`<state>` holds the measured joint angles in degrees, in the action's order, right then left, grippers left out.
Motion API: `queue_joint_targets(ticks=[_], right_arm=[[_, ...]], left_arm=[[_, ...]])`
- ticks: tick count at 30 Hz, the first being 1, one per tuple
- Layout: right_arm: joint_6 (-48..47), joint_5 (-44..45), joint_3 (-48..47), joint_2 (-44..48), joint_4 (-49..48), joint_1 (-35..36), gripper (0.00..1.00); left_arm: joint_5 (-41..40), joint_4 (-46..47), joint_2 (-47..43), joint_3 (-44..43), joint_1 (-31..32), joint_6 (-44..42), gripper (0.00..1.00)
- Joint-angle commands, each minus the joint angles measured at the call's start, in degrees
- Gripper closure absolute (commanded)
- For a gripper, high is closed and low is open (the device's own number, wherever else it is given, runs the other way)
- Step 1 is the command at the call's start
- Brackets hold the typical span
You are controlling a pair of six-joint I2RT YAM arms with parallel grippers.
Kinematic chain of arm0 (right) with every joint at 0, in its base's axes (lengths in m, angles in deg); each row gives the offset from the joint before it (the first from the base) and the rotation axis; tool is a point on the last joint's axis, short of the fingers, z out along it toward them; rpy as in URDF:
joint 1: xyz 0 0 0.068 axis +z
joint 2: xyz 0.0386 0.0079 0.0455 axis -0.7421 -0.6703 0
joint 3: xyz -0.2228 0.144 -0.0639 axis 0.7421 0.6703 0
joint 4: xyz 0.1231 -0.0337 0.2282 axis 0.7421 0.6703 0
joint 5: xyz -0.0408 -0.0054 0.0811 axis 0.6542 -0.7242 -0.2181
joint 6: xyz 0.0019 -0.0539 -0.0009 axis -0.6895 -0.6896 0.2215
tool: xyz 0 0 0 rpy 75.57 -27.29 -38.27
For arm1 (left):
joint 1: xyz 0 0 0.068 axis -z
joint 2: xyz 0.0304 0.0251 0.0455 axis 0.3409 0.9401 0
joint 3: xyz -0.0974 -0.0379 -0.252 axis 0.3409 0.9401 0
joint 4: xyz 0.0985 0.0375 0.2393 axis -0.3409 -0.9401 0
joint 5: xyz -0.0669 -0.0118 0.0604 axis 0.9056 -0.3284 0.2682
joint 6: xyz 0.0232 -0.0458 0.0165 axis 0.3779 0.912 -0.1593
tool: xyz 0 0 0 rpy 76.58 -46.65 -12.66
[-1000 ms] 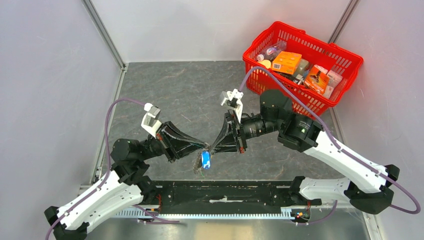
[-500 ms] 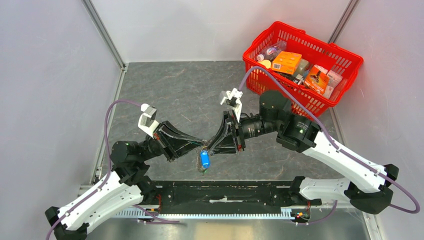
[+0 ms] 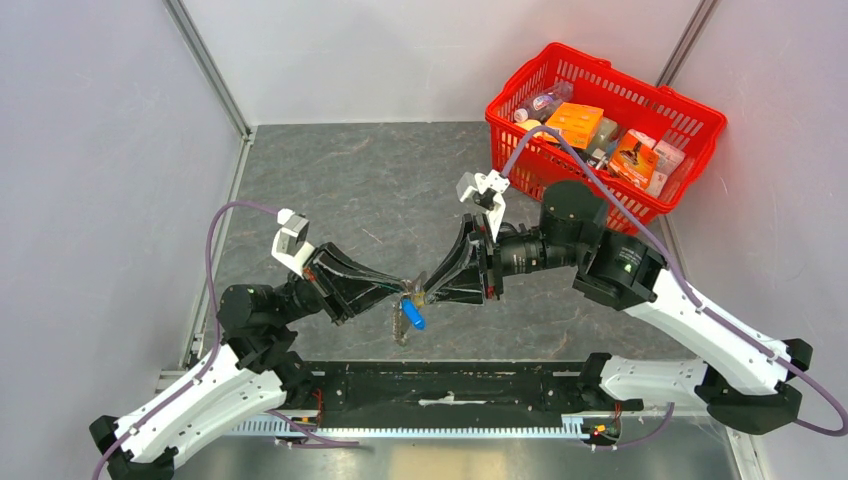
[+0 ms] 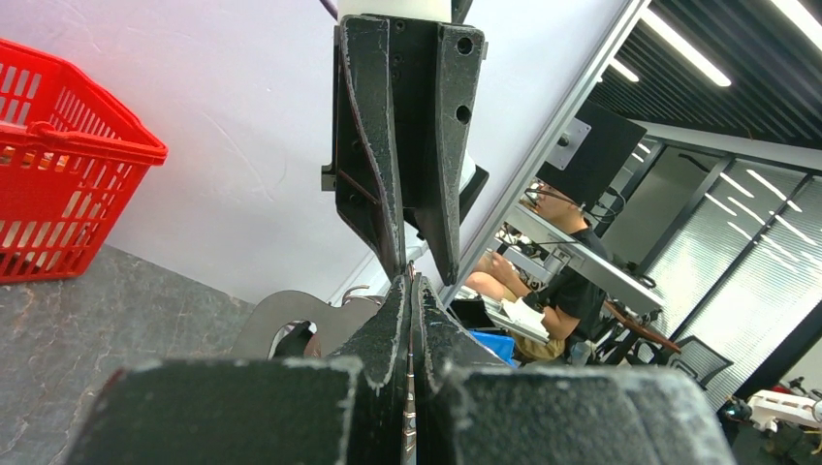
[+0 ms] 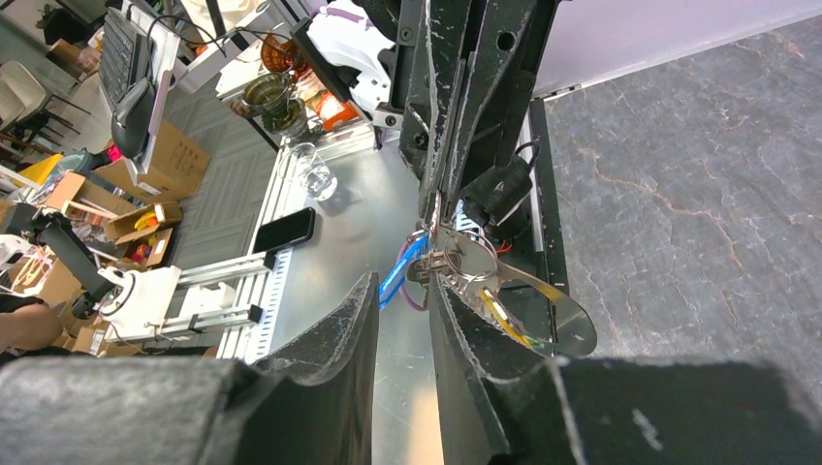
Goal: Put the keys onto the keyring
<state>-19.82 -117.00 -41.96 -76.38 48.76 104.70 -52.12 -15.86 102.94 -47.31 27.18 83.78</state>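
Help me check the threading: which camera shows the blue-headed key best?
Top external: the blue-headed key hangs whole and unobstructed. Right wrist shows only a blue sliver of it beside the keyring. Left wrist: it is hidden behind that gripper's own fingers.

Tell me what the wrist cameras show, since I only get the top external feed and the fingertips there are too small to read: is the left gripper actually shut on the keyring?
Observer: It looks so. In the left wrist view the left gripper has its fingers pressed together on a thin sliver of metal, seemingly part of the keyring.
Operator: And the right one?
Observer: The right wrist view shows a narrow gap between the fingers of the right gripper; I cannot tell whether they pinch anything.
Operator: Where's the blue key?
Observer: The blue key hangs just beyond that gap, beside the keyring's silver metal.
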Motion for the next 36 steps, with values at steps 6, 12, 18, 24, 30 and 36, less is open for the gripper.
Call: queue_joint_targets(ticks=[6, 12, 18, 24, 30, 36], right_arm=[[0.8, 1.0, -2.3, -1.0, -2.5, 0.2, 0.67], [1.6, 1.2, -1.9, -1.8, -3.9, 0.2, 0.66], [2.1, 1.2, -1.1, -2.4, -5.2, 0.2, 0.66], [2.2, 1.1, -1.1, -2.6, -5.5, 0.2, 0.66], [2.3, 1.6, -1.2, -3.0, -5.7, 0.2, 0.68], [2.3, 3.0, -1.2, -3.2, -5.9, 0.2, 0.71]], left_arm=[[-2.8, 3.5, -0.6, 0.2, 0.0, 1.9, 0.98], [-3.2, 4.5, -0.1, 0.8, 0.0, 2.0, 0.98], [-3.5, 4.6, -0.3, 1.1, 0.0, 2.0, 0.98], [-3.7, 4.7, -0.4, 0.9, 0.0, 1.9, 0.98], [-3.9, 6.0, -0.2, 1.2, 0.0, 2.6, 0.98], [-4.1, 6.9, 0.1, 1.4, 0.0, 3.2, 0.98]])
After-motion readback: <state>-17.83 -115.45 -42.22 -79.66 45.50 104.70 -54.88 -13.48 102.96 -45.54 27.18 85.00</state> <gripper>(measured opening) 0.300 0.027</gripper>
